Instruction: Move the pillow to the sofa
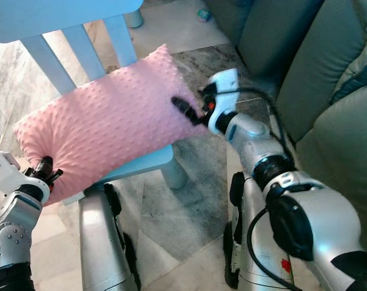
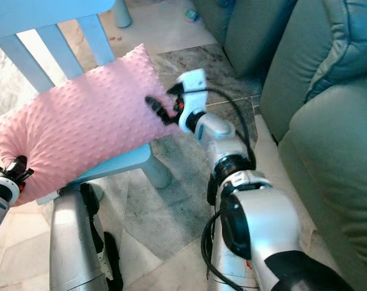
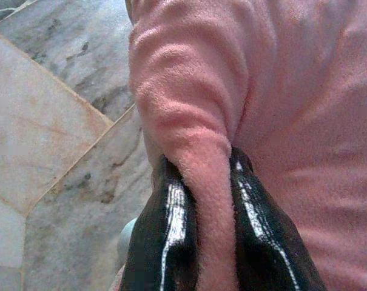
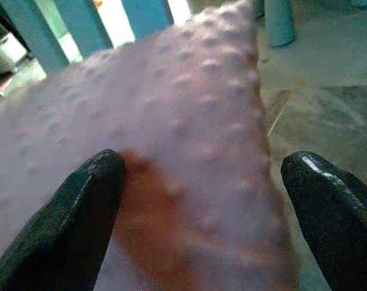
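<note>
You've got the pink pillow [image 1: 104, 130] lying across the seat of the light-blue chair [image 1: 144, 160], its upper edge leaning on the chair's back slats, w/ the grey-green sofa [image 1: 329, 91] off to your right. 2 grippers are on it, but only 1 has a real hold.

Left gripper [image 1: 45, 170]: fingers clamped on a fold of fabric at the pillow's lower-left corner. In the left wrist view the fold [image 3: 198, 200] is squeezed between the 2 black fingers [image 3: 171, 236], so that grip looks firm.

Right gripper [image 1: 188, 111]: at the pillow's right end, fingers spread apart. In the right wrist view 1 finger [image 4: 80, 212] presses into the dotted surface, and the other [image 4: 335, 212] sits past the pillow's edge, over the floor [image 1: 171, 206]. The edge lies between them, not yet pinched.

To do this step well, I'd say:
- Push the right gripper a bit further onto the end so more than the thin rim sits between the fingers, then close.
- The pillow is soft and will prob. sag, so grab a bunched fold, same as on the left.
- Lift both ends together and clear the chair's back slats before you swing toward the sofa.
- Keep the left grip closed throughout; a 1-corner hold would let the pillow droop.
</note>
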Available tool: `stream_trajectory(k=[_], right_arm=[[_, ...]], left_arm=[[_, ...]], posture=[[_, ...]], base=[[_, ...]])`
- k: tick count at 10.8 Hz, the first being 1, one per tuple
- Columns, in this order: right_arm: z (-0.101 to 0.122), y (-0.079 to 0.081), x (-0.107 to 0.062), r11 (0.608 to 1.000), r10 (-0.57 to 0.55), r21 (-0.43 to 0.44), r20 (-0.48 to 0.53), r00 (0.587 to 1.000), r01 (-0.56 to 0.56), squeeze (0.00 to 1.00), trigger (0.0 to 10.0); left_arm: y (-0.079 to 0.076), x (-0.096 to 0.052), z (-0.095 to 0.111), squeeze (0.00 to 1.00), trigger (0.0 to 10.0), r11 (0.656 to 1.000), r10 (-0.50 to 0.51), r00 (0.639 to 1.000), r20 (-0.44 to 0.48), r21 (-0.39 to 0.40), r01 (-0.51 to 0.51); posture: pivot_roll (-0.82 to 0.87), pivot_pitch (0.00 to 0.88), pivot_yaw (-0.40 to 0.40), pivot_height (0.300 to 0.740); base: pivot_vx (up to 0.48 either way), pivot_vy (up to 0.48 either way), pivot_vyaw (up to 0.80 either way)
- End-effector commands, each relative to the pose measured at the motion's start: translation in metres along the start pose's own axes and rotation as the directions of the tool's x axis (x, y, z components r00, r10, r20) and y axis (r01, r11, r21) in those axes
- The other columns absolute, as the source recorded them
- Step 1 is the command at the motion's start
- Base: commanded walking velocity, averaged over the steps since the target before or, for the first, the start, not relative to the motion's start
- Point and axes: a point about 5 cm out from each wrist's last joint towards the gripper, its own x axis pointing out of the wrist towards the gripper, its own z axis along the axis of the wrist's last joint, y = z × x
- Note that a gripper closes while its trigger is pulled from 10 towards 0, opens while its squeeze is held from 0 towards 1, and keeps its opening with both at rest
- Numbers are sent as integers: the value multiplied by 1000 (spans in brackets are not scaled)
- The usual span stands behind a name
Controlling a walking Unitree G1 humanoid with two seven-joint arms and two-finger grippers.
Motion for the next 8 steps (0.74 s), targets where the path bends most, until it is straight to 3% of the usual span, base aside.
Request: stream_trajectory(k=[1,5,7,8], right_arm=[[-21,7,-2,1000,17,20,-65,998,-16,0,10000],[-57,20,-5,998,-54,-28,-191,980,49,0,10000],[-67,42,1,994,38,104,-201,979,-17,0,10000],[-64,53,6,969,94,243,-162,982,-53,0,10000]], left_arm=[[16,-6,-1,0,10000,999,51,999,-16,15,-51],[15,-7,-1,0,10000,999,31,999,-33,21,-31],[15,-8,-3,0,10000,999,29,999,-41,24,-28],[13,-7,-3,0,10000,999,23,999,-45,25,-22]], posture=[[38,445,68,414],[53,443,74,414],[55,445,76,414],[55,445,76,414]], base=[[0,0,0],[0,0,0],[0,0,0],[0,0,0]])
